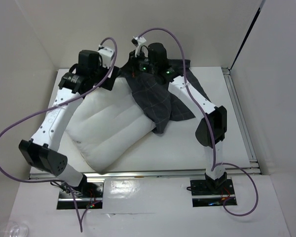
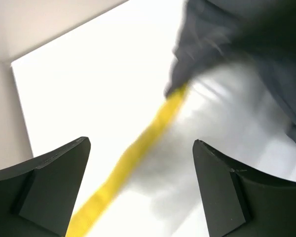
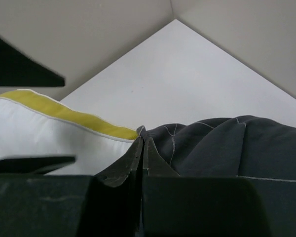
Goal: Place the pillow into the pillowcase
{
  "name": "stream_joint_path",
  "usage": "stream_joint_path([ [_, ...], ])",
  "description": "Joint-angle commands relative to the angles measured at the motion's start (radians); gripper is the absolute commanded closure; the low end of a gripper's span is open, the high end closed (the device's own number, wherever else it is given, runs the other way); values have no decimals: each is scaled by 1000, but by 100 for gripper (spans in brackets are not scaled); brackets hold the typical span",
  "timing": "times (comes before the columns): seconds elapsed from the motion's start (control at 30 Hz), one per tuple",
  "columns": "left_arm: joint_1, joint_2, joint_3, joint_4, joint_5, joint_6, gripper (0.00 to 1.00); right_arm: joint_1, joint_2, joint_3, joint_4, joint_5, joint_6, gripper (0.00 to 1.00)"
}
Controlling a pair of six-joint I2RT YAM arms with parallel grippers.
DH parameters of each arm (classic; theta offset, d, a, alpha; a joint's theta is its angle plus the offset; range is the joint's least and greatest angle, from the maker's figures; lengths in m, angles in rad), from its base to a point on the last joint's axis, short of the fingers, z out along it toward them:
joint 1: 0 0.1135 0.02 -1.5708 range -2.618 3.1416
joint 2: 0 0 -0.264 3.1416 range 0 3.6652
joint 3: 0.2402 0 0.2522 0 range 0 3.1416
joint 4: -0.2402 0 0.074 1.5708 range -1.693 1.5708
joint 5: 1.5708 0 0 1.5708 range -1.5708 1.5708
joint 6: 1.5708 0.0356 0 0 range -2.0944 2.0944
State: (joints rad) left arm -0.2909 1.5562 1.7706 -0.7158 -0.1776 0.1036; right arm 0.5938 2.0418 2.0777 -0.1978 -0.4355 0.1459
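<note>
On the white surface, I see the pillow centre-left, its upper-right end under the pillowcase. My left tool gapes above its yellow band; my right tool pinches the pillowcase's edge.

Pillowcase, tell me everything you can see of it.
The pillowcase is dark charcoal fabric with a thin pale check, limp and creased. It lies bunched over the far right corner of the white pillow, covering only that end, with its loose part trailing onto the table to the right. The right hand is shut at its edge beside the pillow's yellow band, apparently pinching it.
</note>
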Motion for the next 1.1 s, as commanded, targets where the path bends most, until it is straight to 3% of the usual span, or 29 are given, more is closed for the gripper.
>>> stream_joint_path([
  [0.0,-74,-108,-62,107,39,45,1,-41,-65,-11,74,34,-46,100],
  [0.17,-97,-156,-79,69,130,108,1,-75,-32,-11,109,70,-80,100],
  [0.33,-97,-133,-45,39,29,108,1,-118,-32,-1,129,81,-117,100],
  [0.43,-28,-76,25,-37,42,108,1,-129,-43,-1,139,90,-129,100],
  [0.57,122,80,290,-216,197,73,1,-129,-104,-54,165,77,-129,100],
  [0.67,205,241,448,-380,418,61,1,-129,-123,-73,179,50,-129,100],
  [0.8,277,456,807,-592,616,119,1,-129,-163,-105,202,31,-138,100],
  [0.87,286,473,799,-623,700,177,1,-129,-180,-114,215,30,-149,100],
  [0.97,308,401,611,-580,783,238,1,-129,-206,-139,224,21,-160,100],
  [1.07,320,410,541,-617,841,274,1,-129,-215,-139,224,12,-170,100],
])
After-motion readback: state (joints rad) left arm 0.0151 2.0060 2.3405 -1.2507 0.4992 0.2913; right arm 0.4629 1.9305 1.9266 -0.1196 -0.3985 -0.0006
